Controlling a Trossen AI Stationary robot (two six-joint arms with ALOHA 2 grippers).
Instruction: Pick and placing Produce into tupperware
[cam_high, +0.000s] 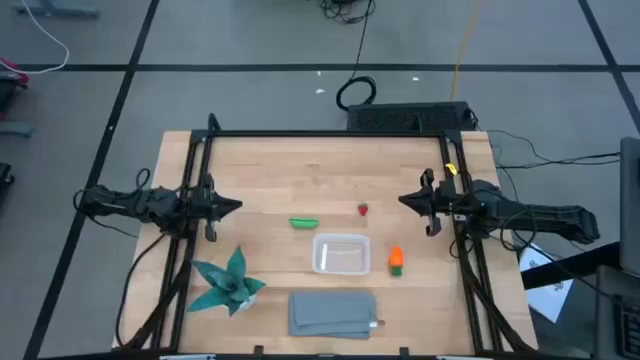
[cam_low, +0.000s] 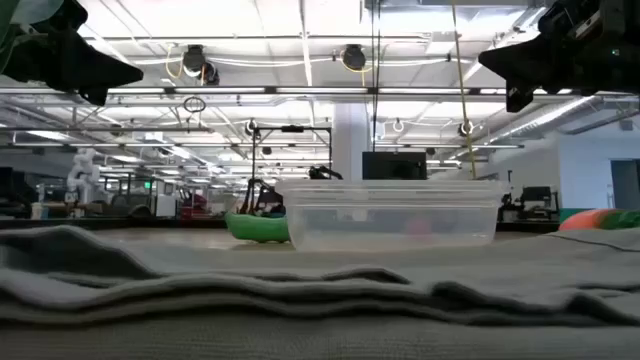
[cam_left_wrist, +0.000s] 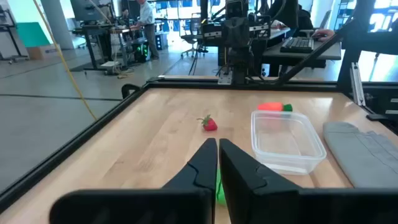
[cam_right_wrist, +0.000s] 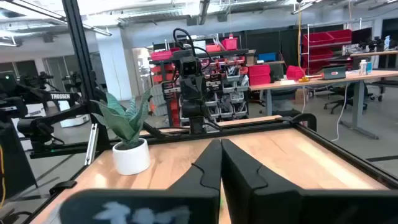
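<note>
You have not yet started the real work: the tupperware (cam_high: 341, 254) sits empty near the middle of the worktop (cam_high: 300, 170), and all three pieces of produce lie outside it. The green pod (cam_high: 304, 223) rests just off the container's far-left corner, on the left arm's side. The red strawberry piece (cam_high: 363, 209) lies a little beyond the container's far edge, apart from it. The orange carrot piece (cam_high: 395, 260) lies just beside the container's right wall, not touching as far as the high view shows.

Your left end effector (cam_high: 235, 207) hangs above the left edge of the worktop with its fingers closed on nothing; its wrist view shows the two fingers pressed together. Your right end effector (cam_high: 404, 200) hangs over the right edge, likewise closed and empty.

The teal leaf plant (cam_high: 228, 281) and the grey folded cloth (cam_high: 333, 312) sit along the near side, clear of the container.

So you have three picks and three placements left. The pod looks like the left arm's nearest target, the carrot the right arm's.
</note>
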